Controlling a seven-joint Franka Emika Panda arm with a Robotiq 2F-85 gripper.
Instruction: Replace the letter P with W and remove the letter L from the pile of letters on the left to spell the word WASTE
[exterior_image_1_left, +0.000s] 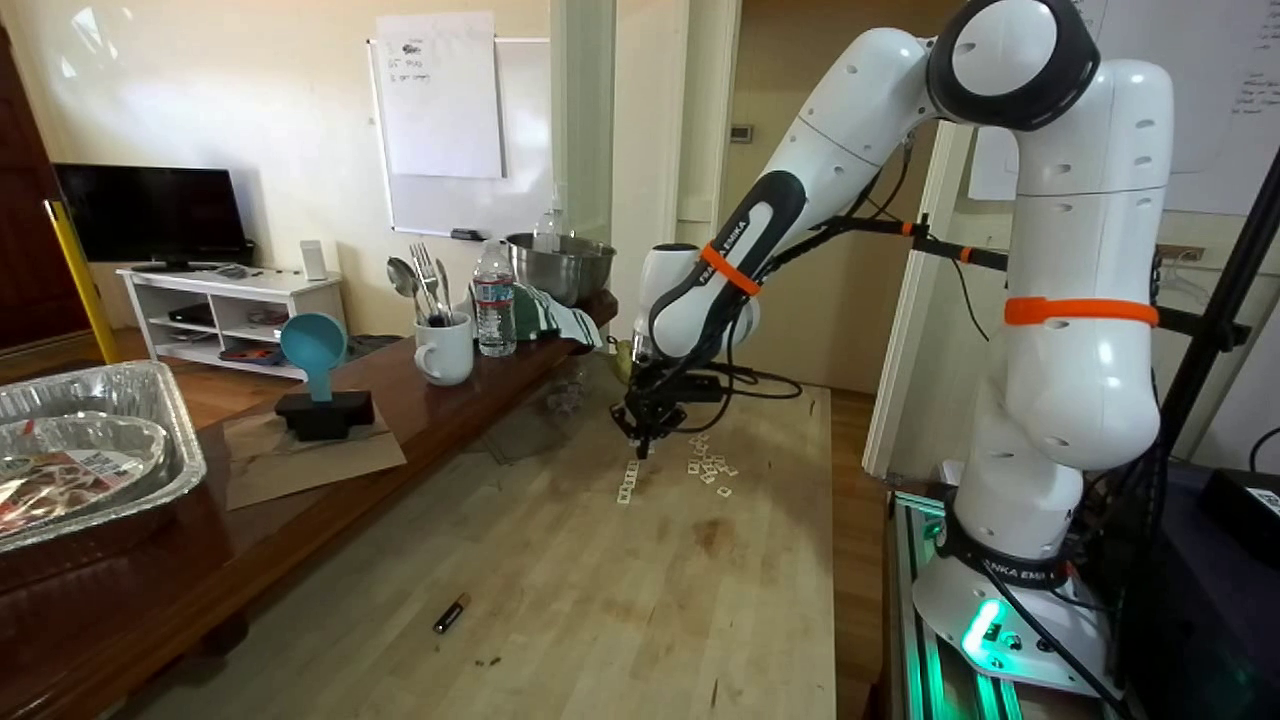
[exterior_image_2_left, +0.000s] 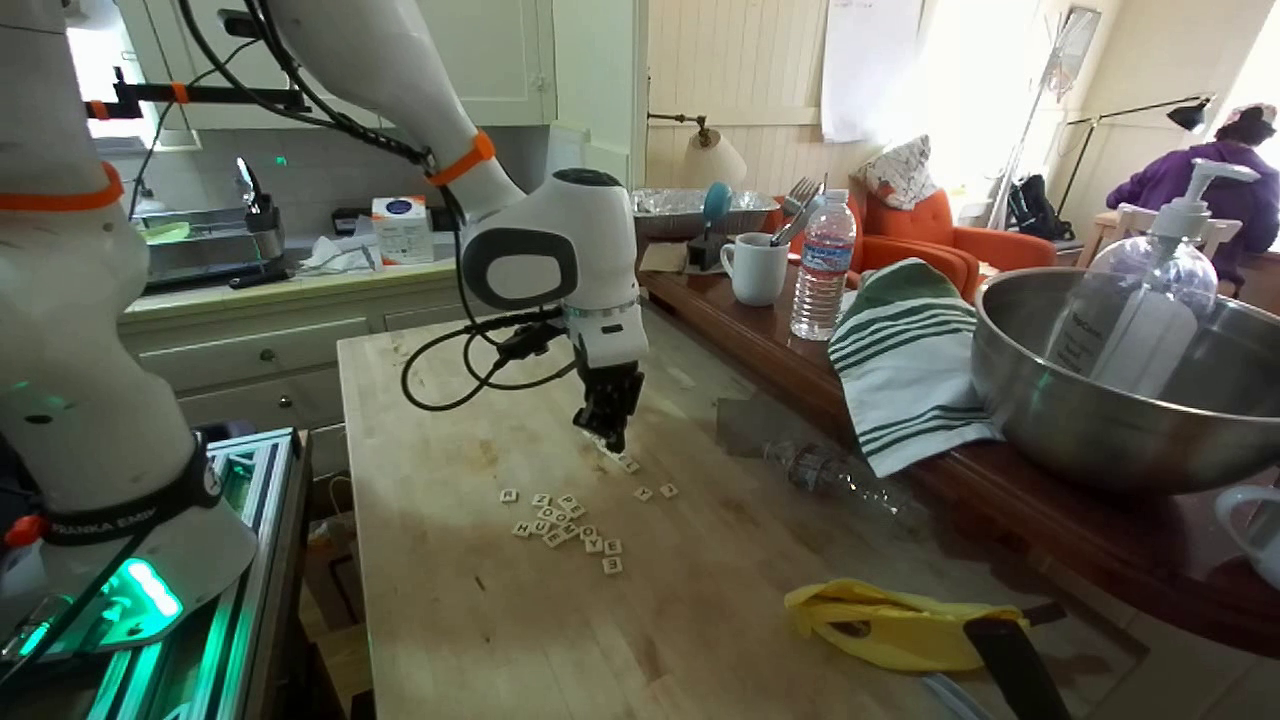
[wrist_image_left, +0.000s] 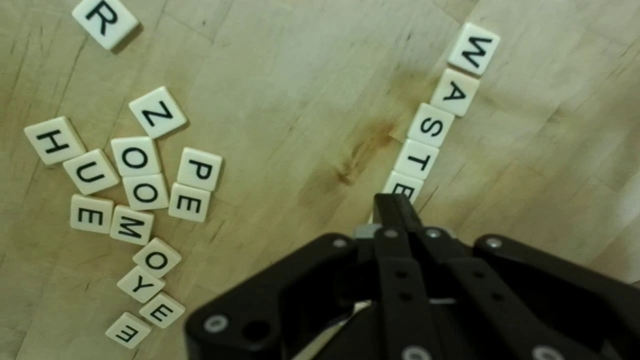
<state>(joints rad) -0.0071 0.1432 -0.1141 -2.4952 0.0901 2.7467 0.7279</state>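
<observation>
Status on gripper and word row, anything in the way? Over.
Gripper shut, covering part of E tile in wrist view. Visible row reads WASTE, W leading; P in pile. Gripper hides row's end; L not identifiable.

WASTE row (wrist_image_left: 430, 126) right, loose letters (wrist_image_left: 145, 192) left

In my wrist view, W (wrist_image_left: 474, 49) tops the row on the worktop (wrist_image_left: 300, 115), then A (wrist_image_left: 455, 92), S (wrist_image_left: 430, 126), T (wrist_image_left: 417, 159) and E (wrist_image_left: 401, 185), whose lower edge my end effector (wrist_image_left: 396, 201) overlaps. P (wrist_image_left: 200, 169) touches another E (wrist_image_left: 189, 202) at left.
</observation>
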